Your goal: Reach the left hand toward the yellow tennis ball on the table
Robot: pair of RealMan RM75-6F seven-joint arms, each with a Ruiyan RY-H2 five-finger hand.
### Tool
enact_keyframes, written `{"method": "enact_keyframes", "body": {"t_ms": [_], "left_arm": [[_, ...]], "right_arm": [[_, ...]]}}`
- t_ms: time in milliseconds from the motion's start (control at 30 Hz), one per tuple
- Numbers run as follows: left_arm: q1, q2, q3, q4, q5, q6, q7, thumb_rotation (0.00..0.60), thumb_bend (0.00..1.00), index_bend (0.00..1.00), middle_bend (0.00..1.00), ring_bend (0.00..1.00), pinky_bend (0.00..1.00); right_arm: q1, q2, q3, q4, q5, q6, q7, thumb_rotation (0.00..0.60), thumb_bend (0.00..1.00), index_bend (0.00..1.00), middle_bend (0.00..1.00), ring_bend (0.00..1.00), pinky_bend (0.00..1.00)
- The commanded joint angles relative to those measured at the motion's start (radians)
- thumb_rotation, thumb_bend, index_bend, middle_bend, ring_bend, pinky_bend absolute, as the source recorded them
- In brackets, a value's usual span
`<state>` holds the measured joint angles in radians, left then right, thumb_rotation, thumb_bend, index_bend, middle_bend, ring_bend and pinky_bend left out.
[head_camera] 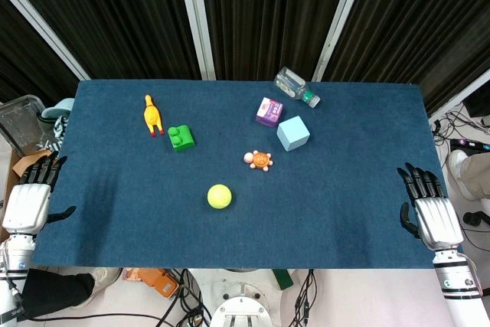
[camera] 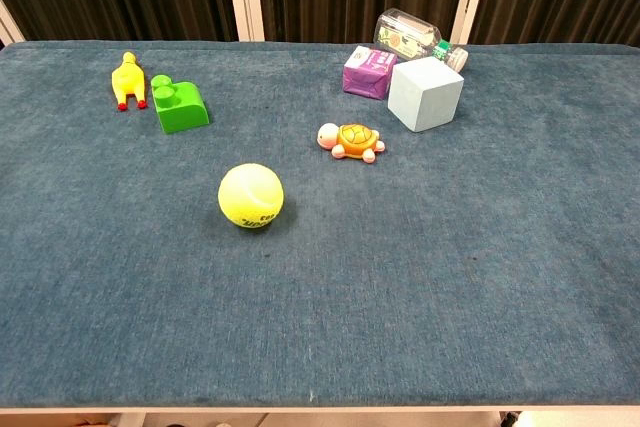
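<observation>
Tennis ball (head_camera: 220, 196), yellow, sits alone on the blue table (head_camera: 115, 212), well off to the right of the left hand (head_camera: 31, 197) and slightly ahead of it. That hand rests at the table's left edge, fingers spread, holding nothing; the right hand (head_camera: 430, 208) waits likewise open at the opposite edge. Both show only in the head view.

Likely trouble: the ball is round and free to roll, so a fast or low approach could knock it away toward the toy turtle (head_camera: 260, 160) beyond it. The green block (head_camera: 181, 138) and rubber chicken (head_camera: 152, 115) lie ahead of the left hand; a reach arcing too far forward could brush them.
</observation>
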<state>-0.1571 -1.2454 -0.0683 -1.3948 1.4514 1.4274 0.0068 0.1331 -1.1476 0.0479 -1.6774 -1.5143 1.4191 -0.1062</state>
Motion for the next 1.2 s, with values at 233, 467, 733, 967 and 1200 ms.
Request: {"method": "enact_keyframes", "body": {"t_ms": [233,467,733,967,1200], "left_arm": [[0.0,0.001,0.002,-0.002,0.0,-0.004,-0.005,0.6,0.07,0.07,0.0,0.0,0.12],[-0.008,-0.001,0.009,-0.006,0.006,-0.031,-0.08,0.6,0.08,0.07,0.0,0.0,0.12],[-0.043,-0.02,0.031,-0.029,0.063,-0.074,-0.203,0.6,0.07,0.07,0.0,0.0,0.12],[-0.105,-0.085,0.032,-0.041,0.075,-0.155,-0.206,0.6,0.07,0.07,0.0,0.0,0.12],[-0.174,-0.18,0.029,-0.033,0.091,-0.227,-0.216,0.6,0.07,0.07,0.0,0.0,0.12]], "right_arm": [[0.0,0.0,0.0,-0.001,0.0,0.0,-0.001,0.6,0.85,0.0,0.06,0.11,0.1],[0.0,0.001,0.0,-0.001,0.002,-0.001,0.003,0.6,0.85,0.0,0.06,0.11,0.1],[-0.001,-0.001,0.001,-0.004,0.004,0.0,-0.001,0.6,0.85,0.0,0.06,0.11,0.1],[0.0,0.001,0.002,-0.004,0.011,-0.004,0.002,0.6,0.85,0.0,0.06,0.11,0.1],[0.001,-0.001,0.002,-0.007,0.014,-0.008,-0.005,0.6,0.85,0.0,0.06,0.11,0.1]]}}
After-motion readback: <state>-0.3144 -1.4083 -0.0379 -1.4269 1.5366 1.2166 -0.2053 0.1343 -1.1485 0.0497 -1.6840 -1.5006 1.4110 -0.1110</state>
